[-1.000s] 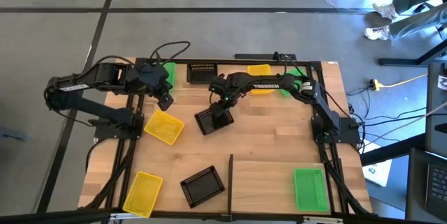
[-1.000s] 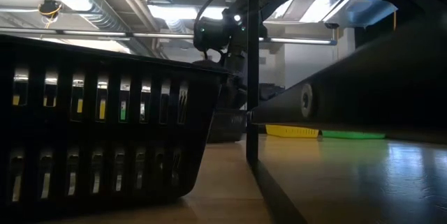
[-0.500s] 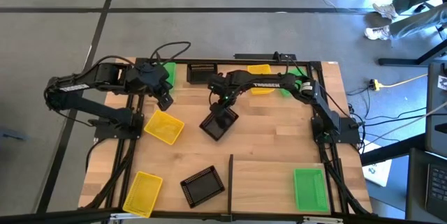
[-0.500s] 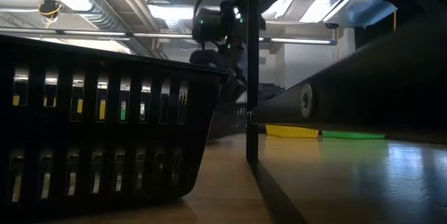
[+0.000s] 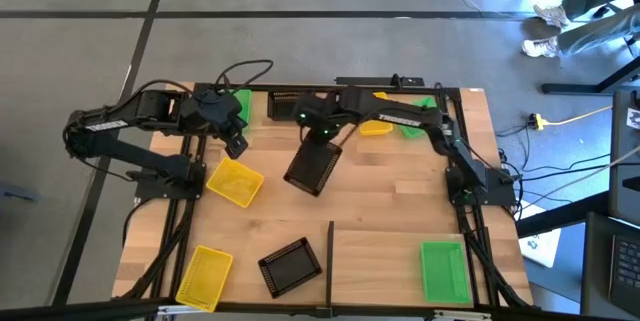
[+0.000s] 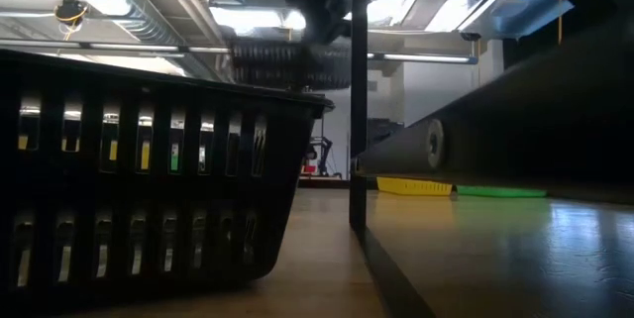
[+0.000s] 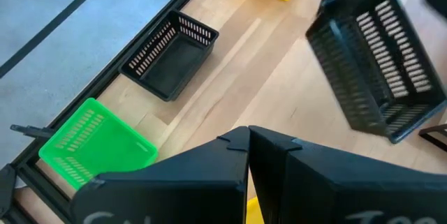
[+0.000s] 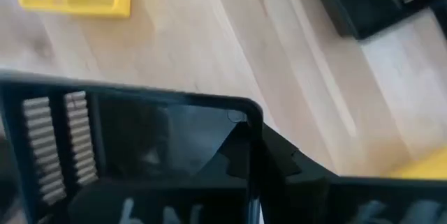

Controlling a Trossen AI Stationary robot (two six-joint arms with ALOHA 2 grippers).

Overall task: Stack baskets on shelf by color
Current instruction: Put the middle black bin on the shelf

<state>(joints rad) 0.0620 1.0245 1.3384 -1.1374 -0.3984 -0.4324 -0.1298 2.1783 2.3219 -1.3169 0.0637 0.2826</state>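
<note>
Right gripper clamped on the rim of a lifted black basket near table centre; left gripper idle at ten o'clock, jaw state unclear; shelf at five o'clock bears one green basket; the rest lie scattered, so most sorting remains.

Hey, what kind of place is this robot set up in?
Probably an indoor robotics lab or workshop: a framed wooden table on grey concrete floor, exposed ceiling ducts with strip lighting, and loose cables beside the rig.
</note>
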